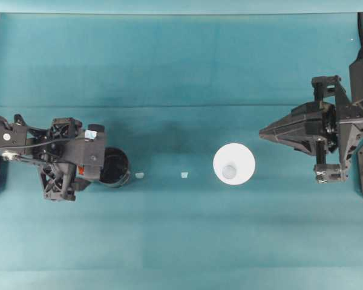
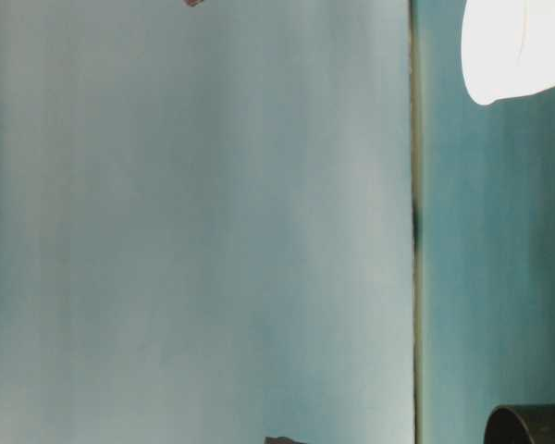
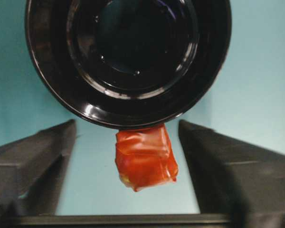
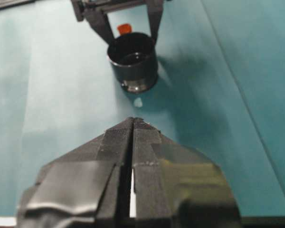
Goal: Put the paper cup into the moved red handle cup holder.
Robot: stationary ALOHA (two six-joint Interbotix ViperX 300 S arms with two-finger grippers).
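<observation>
left claw (image 3: 145, 175) released, straddling handle of red handle cup holder (image 1: 114, 167) — right claw (image 1: 263, 133) clenched, empty; open it wide, approach paper cup (image 1: 234, 163) level, grip below rim.

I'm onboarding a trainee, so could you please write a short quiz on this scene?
1. True or false: the cup already sits in the holder.
2. The handle lies between the fingers of which gripper: A left, B right?
3. Fill in: the right gripper is ___.

Key: 1 false, the cup stands apart on the table; 2 A; 3 shut.
</observation>
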